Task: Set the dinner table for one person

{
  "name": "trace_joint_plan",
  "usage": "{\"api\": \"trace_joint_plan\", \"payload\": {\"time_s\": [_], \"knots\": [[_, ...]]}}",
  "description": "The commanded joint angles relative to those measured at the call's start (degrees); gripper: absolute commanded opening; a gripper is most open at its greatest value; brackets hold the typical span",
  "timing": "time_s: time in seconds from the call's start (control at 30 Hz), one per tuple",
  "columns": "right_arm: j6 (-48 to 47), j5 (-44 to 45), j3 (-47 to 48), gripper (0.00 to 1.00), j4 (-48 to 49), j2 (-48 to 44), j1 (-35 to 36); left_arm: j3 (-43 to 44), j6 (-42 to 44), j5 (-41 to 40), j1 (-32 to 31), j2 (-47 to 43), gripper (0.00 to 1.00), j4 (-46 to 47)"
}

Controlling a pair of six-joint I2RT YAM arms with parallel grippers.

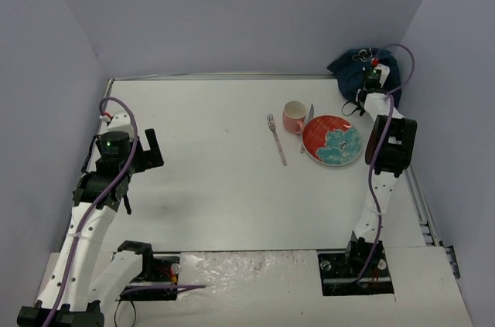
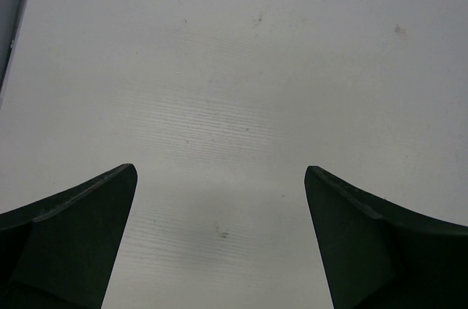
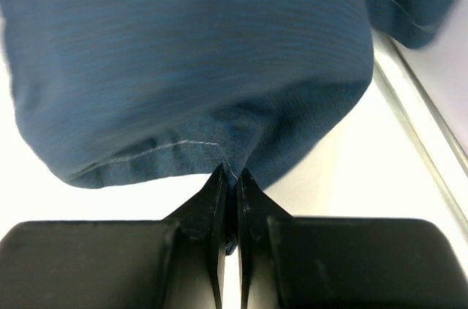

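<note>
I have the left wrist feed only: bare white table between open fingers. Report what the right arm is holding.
Observer: The right pincer is shut on the edge of a dark blue cloth, which is bunched at the far right corner of the dinner table.
Operator: List what's laid out.
Observer: A red plate with a blue flower sits right of centre, near the cloth but not on it.
Operator: Now cup and cutlery.
Observer: A pink mug stands just left of the plate's far edge. A fork lies left of the mug, and a knife lies between the mug and the plate.
</note>
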Motion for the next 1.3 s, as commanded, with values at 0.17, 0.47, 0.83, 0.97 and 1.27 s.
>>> {"api": "trace_joint_plan", "payload": {"time_s": [0.17, 0.47, 0.83, 0.97, 1.27], "knots": [[-6.07, -0.20, 6.70, 0.00, 19.21, -20.67, 13.02, 0.66, 0.69, 0.08, 0.52, -1.05, 0.97, 2.16], [-9.24, -22.10, 18.15, 0.00, 28.99, -23.13, 25.04, 0.49, 0.64, -0.48, 0.44, -2.54, 0.97, 1.90], [-15.41, -51.26, 28.62, 0.00, 17.40, -20.64, 47.30, 1.23, -0.80, -2.94, 0.51, -4.81, 0.97, 1.29], [-22.11, -51.53, 11.72, 0.00, 10.99, -24.55, 55.49, 3.36, -3.11, -4.67, 0.44, -6.48, 0.97, -1.92], [-21.43, -42.71, -22.34, 0.09, 9.26, -24.61, 66.36, 6.06, -9.02, -17.40, 0.26, -15.58, 0.97, -13.76]]}}
